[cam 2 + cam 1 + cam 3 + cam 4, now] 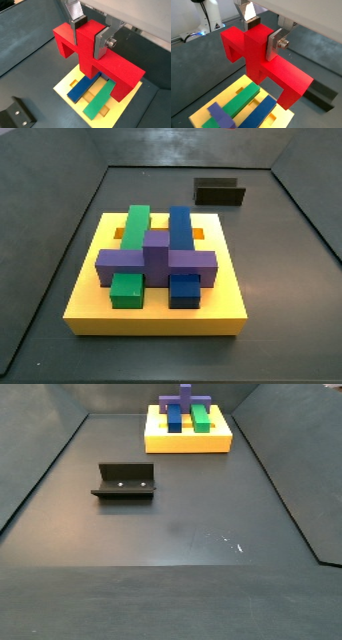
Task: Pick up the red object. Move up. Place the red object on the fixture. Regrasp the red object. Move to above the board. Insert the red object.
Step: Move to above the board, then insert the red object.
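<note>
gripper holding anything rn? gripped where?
Yes: the gripper is shut on the bright red plastic E-shaped block, its fingers clamping the middle prong, above the yellow slotted board.

No readable text, label or number shows on anything.

From my screen the red object point(261, 60) looks like smooth plastic with a soft sheen; the gripper point(261, 31) holds it above the board point(67, 87), and its fingers point(272, 44) are flat bare metal, brushed and silver, with a shiny screw head on one; the board looks like matt yellow plastic, a little pale on its top in both wrist views; the green bar point(134, 225), the blue bar point(179, 228) and the purple block point(156, 256) look smooth and slightly glossy; the fixture point(124, 482) is dull black; the floor point(174, 544) is dark matt grey, with small scuffs.
</note>
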Motion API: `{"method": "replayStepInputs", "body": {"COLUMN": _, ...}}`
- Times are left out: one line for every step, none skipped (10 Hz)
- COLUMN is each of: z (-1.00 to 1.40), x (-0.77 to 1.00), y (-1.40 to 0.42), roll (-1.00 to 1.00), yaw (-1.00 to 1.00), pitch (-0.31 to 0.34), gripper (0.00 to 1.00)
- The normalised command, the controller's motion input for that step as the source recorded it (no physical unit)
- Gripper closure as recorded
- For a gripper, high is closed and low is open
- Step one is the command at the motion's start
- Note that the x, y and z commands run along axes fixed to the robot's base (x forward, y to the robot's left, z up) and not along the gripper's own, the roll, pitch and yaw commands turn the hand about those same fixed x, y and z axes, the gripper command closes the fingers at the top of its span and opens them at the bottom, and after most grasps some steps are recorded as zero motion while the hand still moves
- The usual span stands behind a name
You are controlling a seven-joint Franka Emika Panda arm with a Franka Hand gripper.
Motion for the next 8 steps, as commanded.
{"method": "replayStepInputs", "body": {"z": 0.0, "x": -0.04, "y": 0.01, "roll": -0.29, "yaw": 0.0, "pitch": -0.036, "gripper": 1.0}}
{"method": "replayStepInputs", "body": {"z": -0.54, "x": 0.0, "y": 0.07, "roll": 0.0, "yaw": 0.0, "pitch": -0.073, "gripper": 1.0}}
{"method": "replayStepInputs", "body": {"z": -0.82, "x": 0.0, "y": 0.18, "roll": -0.01, "yaw": 0.0, "pitch": -0.121, "gripper": 1.0}}
{"method": "replayStepInputs", "body": {"z": -0.95, "x": 0.06, "y": 0.21, "roll": -0.01, "yaw": 0.0, "pitch": -0.129, "gripper": 1.0}}
{"method": "replayStepInputs", "body": {"z": -0.93, "x": 0.0, "y": 0.19, "roll": 0.0, "yaw": 0.03, "pitch": -0.15, "gripper": 1.0}}
{"method": "replayStepInputs", "body": {"z": -0.89, "x": 0.01, "y": 0.18, "roll": 0.0, "yaw": 0.06, "pitch": -0.164, "gripper": 1.0}}
{"method": "replayStepInputs", "body": {"z": -0.9, "x": 0.05, "y": 0.17, "roll": 0.0, "yaw": 0.05, "pitch": -0.154, "gripper": 1.0}}
{"method": "replayStepInputs", "body": {"z": -0.84, "x": 0.0, "y": 0.08, "roll": 0.0, "yaw": 0.03, "pitch": -0.193, "gripper": 1.0}}
